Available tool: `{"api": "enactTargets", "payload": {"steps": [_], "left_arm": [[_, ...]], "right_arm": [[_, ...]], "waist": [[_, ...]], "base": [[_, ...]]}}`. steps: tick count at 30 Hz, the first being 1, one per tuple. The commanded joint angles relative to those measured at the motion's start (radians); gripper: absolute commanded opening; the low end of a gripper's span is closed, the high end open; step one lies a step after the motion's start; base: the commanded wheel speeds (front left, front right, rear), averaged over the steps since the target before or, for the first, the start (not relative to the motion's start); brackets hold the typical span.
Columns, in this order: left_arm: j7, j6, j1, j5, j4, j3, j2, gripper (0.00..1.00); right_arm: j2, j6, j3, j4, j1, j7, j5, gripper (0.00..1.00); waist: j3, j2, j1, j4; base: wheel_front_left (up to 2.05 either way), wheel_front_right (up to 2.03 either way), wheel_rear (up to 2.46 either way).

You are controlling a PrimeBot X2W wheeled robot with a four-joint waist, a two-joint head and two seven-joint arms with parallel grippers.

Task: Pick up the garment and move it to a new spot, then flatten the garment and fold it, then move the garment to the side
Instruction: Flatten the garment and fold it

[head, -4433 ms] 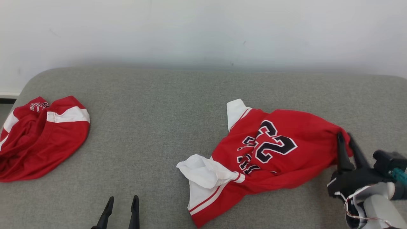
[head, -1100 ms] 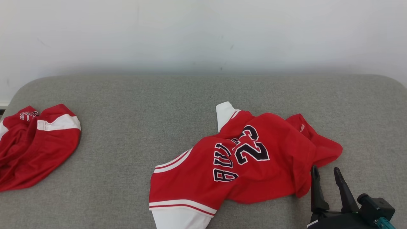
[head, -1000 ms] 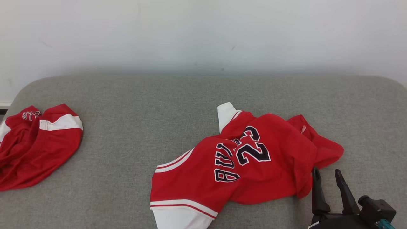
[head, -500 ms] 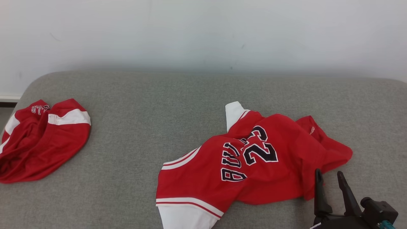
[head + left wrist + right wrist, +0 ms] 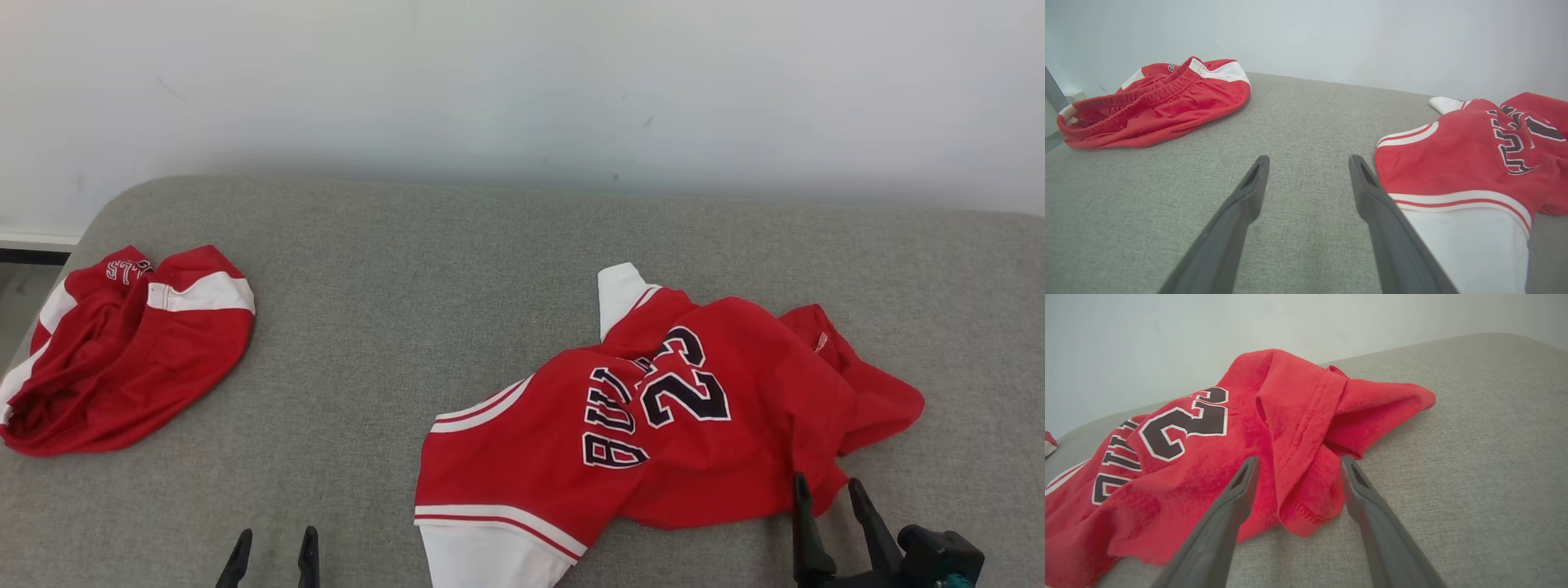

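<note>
A wide grey cushion (image 5: 392, 343) runs from left to right below a pale wall (image 5: 522, 73). The red jersey (image 5: 522, 465) lies crumpled on the right half of the cushion. Its dark number 23 and lettering face up, one white sleeve lies at the near edge and another white tip points to the far side. Red shorts (image 5: 131, 359) with white panels sit bunched at the far left, well apart from the jersey. At the near right, the right gripper (image 5: 826, 482) stands with its fingers spread at the jersey's near-right corner. A fold of red hem lies between them, not pinched. At the near left, the left gripper (image 5: 276, 533) is spread wide over bare cushion, just left of the near white sleeve and holding nothing.
</note>
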Motion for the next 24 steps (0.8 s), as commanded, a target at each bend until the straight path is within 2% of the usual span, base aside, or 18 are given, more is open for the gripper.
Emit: {"api": "enactTargets", "payload": {"steps": [1, 14, 15, 16, 17, 24], "left_arm": [[-0.003, -0.001, -0.015, 0.012, 0.002, 0.008, -0.006, 1.0], [-0.003, -0.002, -0.037, 0.0, 0.019, 0.016, -0.033, 1.0], [-0.003, -0.002, -0.04, 0.001, 0.02, 0.016, -0.034, 1.0], [-0.003, -0.003, -0.042, 0.002, 0.022, 0.016, -0.035, 1.0], [-0.003, -0.003, -0.045, 0.002, 0.023, 0.017, -0.036, 1.0], [-0.003, -0.002, -0.038, -0.001, 0.032, 0.018, -0.042, 1.0]], "right_arm": [[0.0, 0.004, -0.001, 0.011, -0.018, 0.0, 0.0, 1.0], [0.001, 0.004, 0.005, 0.119, -0.066, 0.0, -0.059, 1.0], [0.001, 0.004, 0.008, 0.135, -0.07, 0.0, -0.068, 0.39], [0.001, 0.004, 0.006, 0.144, -0.074, 0.0, -0.071, 0.08], [0.0, 0.004, 0.002, 0.151, -0.081, 0.0, -0.078, 0.0], [0.0, 0.004, -0.015, 0.113, -0.097, 0.0, -0.076, 0.0]], "waist": [[0.001, 0.0, 0.0, -0.002], [0.006, 0.0, 0.0, 0.017], [0.006, 0.0, 0.0, 0.018], [0.006, 0.0, 0.0, 0.018], [0.006, 0.0, 0.0, 0.017], [0.002, 0.0, 0.0, -0.024]], "base": [[0.0, 0.0, 0.0], [0.0, 0.0, 0.0], [0.0, 0.0, 0.0], [0.0, 0.0, 0.0], [0.0, 0.0, 0.0], [0.0, 0.0, 0.0]]}}
